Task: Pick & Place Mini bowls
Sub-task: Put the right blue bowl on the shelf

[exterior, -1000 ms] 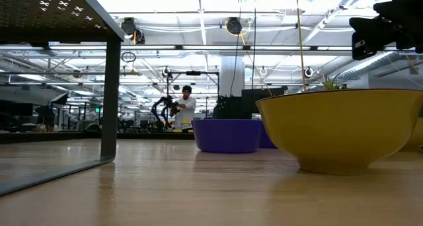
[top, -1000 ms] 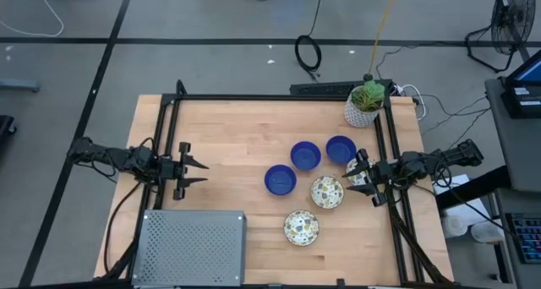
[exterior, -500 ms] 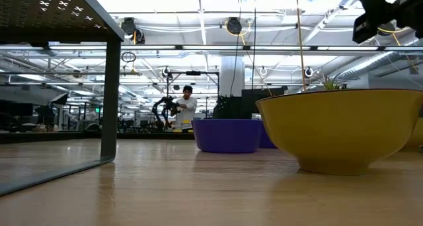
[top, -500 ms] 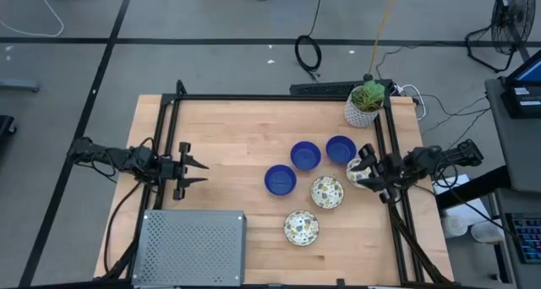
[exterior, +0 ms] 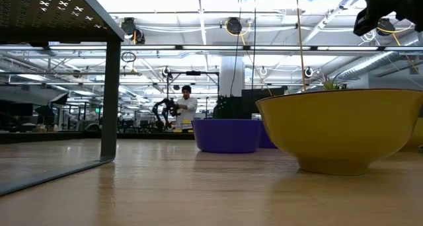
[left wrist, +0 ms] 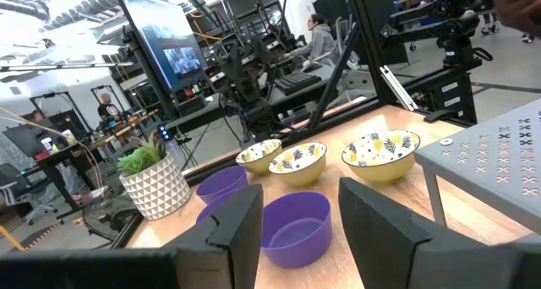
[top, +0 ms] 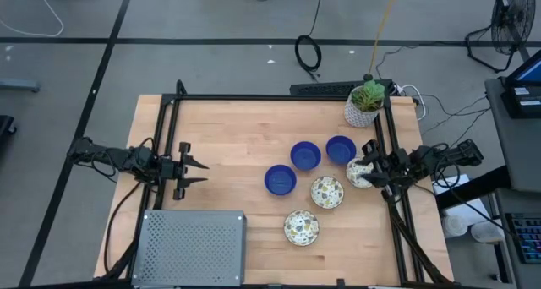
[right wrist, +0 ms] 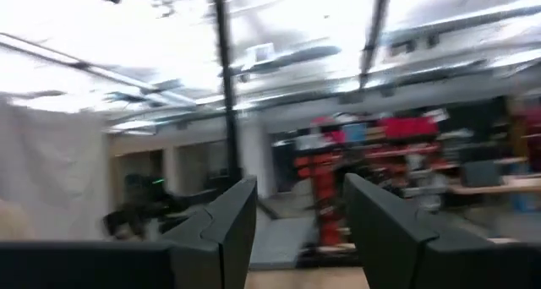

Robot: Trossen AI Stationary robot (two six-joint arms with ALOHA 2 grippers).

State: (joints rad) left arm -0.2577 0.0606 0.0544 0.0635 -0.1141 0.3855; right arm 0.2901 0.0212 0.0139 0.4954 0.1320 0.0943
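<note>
1. Three deep blue mini bowls sit upright in a loose cluster, the nearest just beside the right hand.
2. Two speckled cream bowls rest upright near that hand, one farther off.
3. A third speckled bowl lies directly under the right hand.

Overhead camera looks straight down on the whole table; a tabletop-level one stares across it, close behind a bowl, into the hall; the left wrist camera faces the same bowls, the right tilts roomward
</note>
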